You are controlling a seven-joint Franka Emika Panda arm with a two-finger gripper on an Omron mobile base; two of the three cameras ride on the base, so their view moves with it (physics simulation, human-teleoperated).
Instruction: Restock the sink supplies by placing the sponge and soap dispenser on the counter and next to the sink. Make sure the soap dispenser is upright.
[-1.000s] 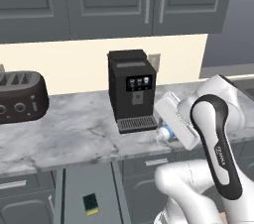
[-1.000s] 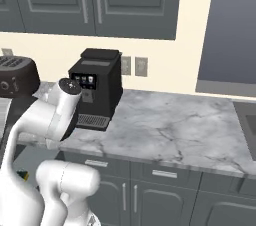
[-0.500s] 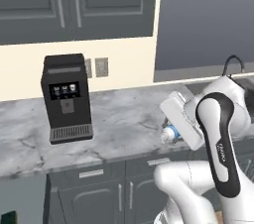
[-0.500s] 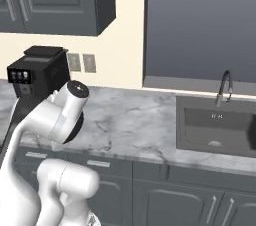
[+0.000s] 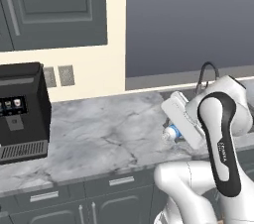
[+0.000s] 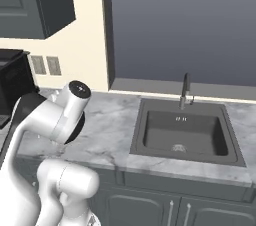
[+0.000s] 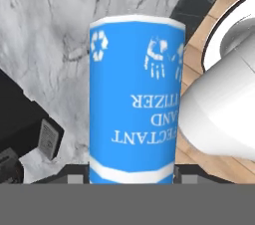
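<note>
The soap dispenser (image 7: 133, 100) was held in the gripper (image 7: 130, 178), whose jaws were clamped near its top end; the fingertips themselves were mostly cut off at the bottom edge of the hand view. Its blue body filled the middle of that view, and its pump top could not be seen there. In the left base view only a small blue and white part of the soap dispenser (image 5: 172, 132) showed, just beside the white hand, above the front part of the counter (image 5: 109, 139); the rest was hidden by the arm. The bottle was not upright.

On the blue body, white writing was printed and was seen upside down. Its letters were partly cut off at the right side, so that only fragments such as "TIZER", "AND" and "ECTANT" could be read. A recycling mark and a pair of hand symbols were also printed in white near the far end.

The sink (image 6: 184, 134) was seen in the right base view, set into the marble counter (image 6: 111, 120), with its dark faucet (image 6: 185, 90) at the back. The faucet (image 5: 207, 72) was partly hidden behind the arm in the left base view. A black coffee machine (image 5: 21, 111) stood on the counter well to the left, cut off at the picture's edge. Two wall sockets (image 5: 57, 76) were seen just behind it.
</note>
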